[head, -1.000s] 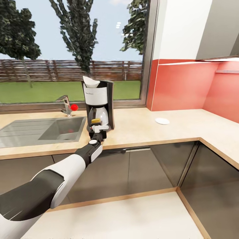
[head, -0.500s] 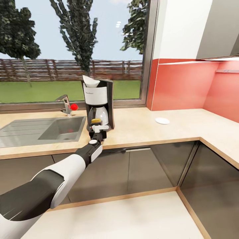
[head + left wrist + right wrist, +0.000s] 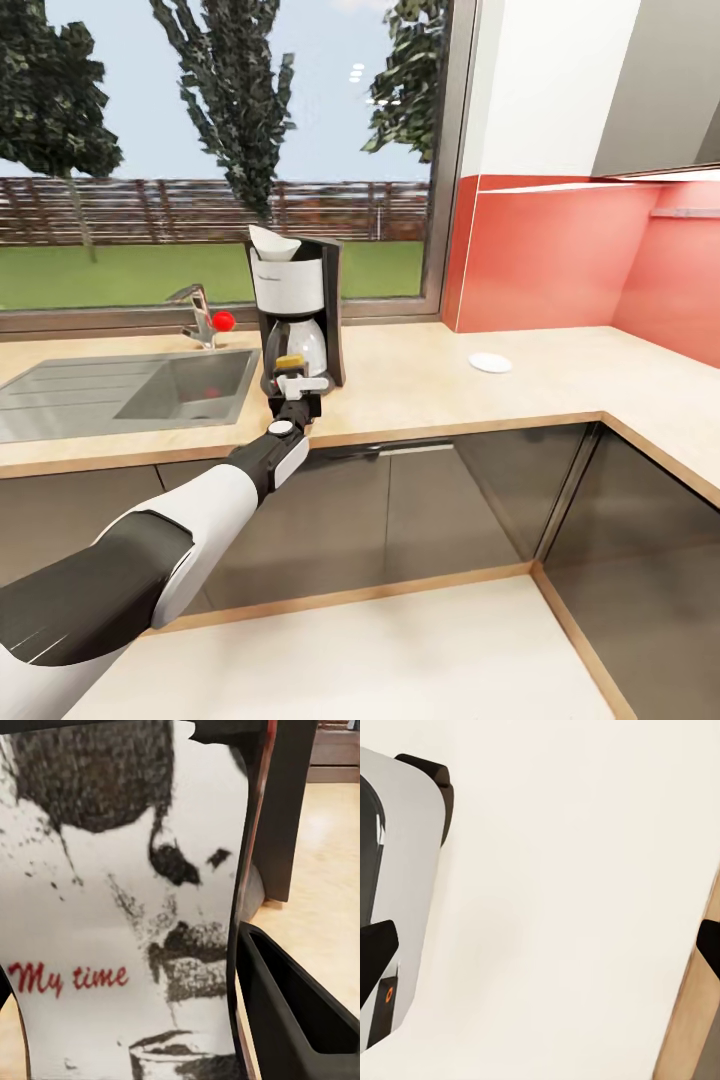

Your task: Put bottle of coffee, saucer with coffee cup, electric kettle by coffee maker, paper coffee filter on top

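Left gripper (image 3: pixel 291 381) clamped on bottle of coffee (image 3: pixel 289 364) at kitchen countertop (image 3: pixel 420 400) edge, just before coffee maker (image 3: pixel 296 305); rigid glass, probably slick, so hold mid-body over label, not lid.

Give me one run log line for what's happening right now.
left pincer: shut on jar | jar: at coffee maker front, over counter | filter: on maker | saucer: bare, apart

bottle of coffee (image 3: pixel 120 915) label, edge-cropped
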`<state>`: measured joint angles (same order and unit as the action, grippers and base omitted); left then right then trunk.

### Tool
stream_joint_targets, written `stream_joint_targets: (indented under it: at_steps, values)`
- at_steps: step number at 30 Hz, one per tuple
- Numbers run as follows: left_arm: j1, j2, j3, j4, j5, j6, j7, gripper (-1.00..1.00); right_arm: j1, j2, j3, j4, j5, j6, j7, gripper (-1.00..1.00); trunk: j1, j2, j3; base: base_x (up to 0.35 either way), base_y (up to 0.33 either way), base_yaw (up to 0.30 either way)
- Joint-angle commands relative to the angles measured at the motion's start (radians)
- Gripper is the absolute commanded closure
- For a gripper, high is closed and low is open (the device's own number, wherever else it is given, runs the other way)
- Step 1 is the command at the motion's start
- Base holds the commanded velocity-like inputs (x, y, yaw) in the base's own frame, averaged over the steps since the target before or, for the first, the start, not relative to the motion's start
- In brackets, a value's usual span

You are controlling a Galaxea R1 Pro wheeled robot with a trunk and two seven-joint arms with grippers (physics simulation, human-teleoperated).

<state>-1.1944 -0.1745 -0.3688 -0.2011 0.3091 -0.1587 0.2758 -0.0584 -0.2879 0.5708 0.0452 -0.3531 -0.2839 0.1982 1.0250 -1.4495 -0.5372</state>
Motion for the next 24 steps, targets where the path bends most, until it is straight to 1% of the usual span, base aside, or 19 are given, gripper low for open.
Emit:
stream_joint_targets:
  at_steps: [1,8,12,24]
  values:
    - [-0.001,0.0,-0.001,0.003,0.016,-0.004,0.006,1.0,-0.001,0.0,0.006,0.004,-0.01,-0.006,0.007,-1.0,0.0,0.0,-0.001,0.0,0.0,0.0]
    - [-0.001,0.0,-0.001,0.003,0.016,-0.004,0.006,1.0,-0.001,0.0,0.006,0.004,-0.01,-0.006,0.007,-1.0,0.0,0.0,-0.001,0.0,0.0,0.0]
    - [-0.001,0.0,-0.001,0.003,0.015,-0.004,0.006,1.0,-0.001,0.0,0.006,0.004,-0.01,-0.006,0.007,-1.0,0.015,-0.028,-0.014,0.0,0.0,0.0]
    - [-0.001,0.0,-0.001,0.003,0.016,-0.004,0.006,1.0,-0.001,0.0,0.006,0.004,-0.01,-0.006,0.007,-1.0,0.015,-0.028,-0.014,0.0,0.0,0.0]
